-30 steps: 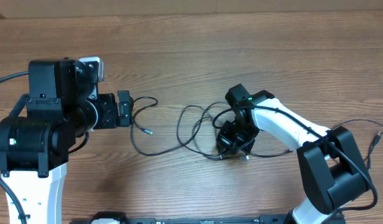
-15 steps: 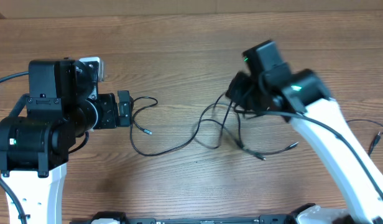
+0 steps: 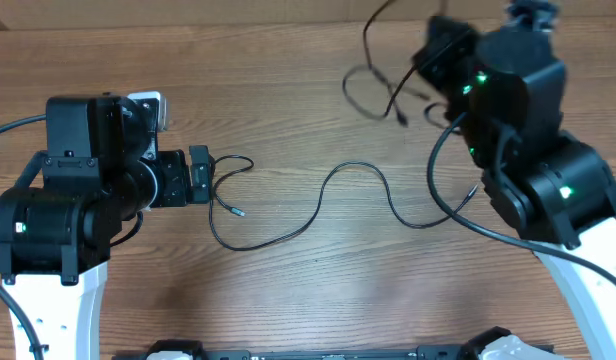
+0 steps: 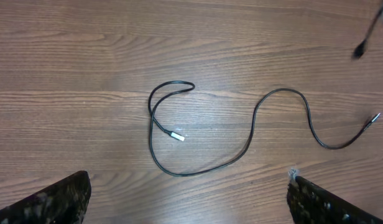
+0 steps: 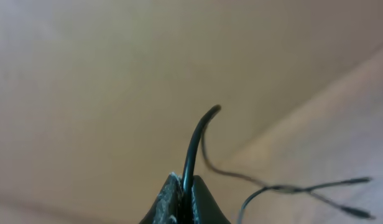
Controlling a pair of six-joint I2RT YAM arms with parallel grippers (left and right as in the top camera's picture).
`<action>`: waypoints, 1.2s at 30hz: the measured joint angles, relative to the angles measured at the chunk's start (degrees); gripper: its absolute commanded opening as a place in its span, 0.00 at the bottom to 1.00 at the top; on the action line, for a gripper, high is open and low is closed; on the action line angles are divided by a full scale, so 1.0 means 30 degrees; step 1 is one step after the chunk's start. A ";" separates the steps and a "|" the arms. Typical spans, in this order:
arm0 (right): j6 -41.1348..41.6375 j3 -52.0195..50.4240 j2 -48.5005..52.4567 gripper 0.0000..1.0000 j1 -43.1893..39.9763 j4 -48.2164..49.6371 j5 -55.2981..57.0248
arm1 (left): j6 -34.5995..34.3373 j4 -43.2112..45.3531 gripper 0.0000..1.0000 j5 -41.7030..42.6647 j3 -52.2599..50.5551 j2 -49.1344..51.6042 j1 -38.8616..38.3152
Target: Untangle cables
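Your right claw [image 5: 182, 186] is pinched shut on one black cable [image 3: 366, 40], high off the counter [image 3: 288, 300] with its loops dangling. The second cable [image 3: 323, 190] snakes flat below, seemingly free, and your left claw [image 3: 200, 172] hovers wide open. Separation looks nearly done, so next lay yours down well apart.

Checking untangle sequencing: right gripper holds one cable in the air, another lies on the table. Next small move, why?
Probably swing the right gripper over bare table and lower the held cable there. Its jaws are shut on it, and it seems to hang clear of the lying cable, which runs in one loose curve. Setting it down apart should keep them separate.
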 measured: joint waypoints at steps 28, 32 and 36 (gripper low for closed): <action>-0.2980 0.0000 0.4648 0.04 -1.4054 0.0860 0.5173 | 0.0000 0.0000 1.00 0.0000 0.0000 0.0000 0.0000; -0.2987 0.0000 0.6280 0.04 -1.6152 -0.0131 0.3497 | 0.0000 0.0000 1.00 0.0000 0.0000 0.0000 0.0000; -0.3002 0.0000 0.8145 0.04 -1.7872 -0.1610 0.2674 | 0.0000 0.0000 1.00 0.0000 0.0000 0.0000 0.0000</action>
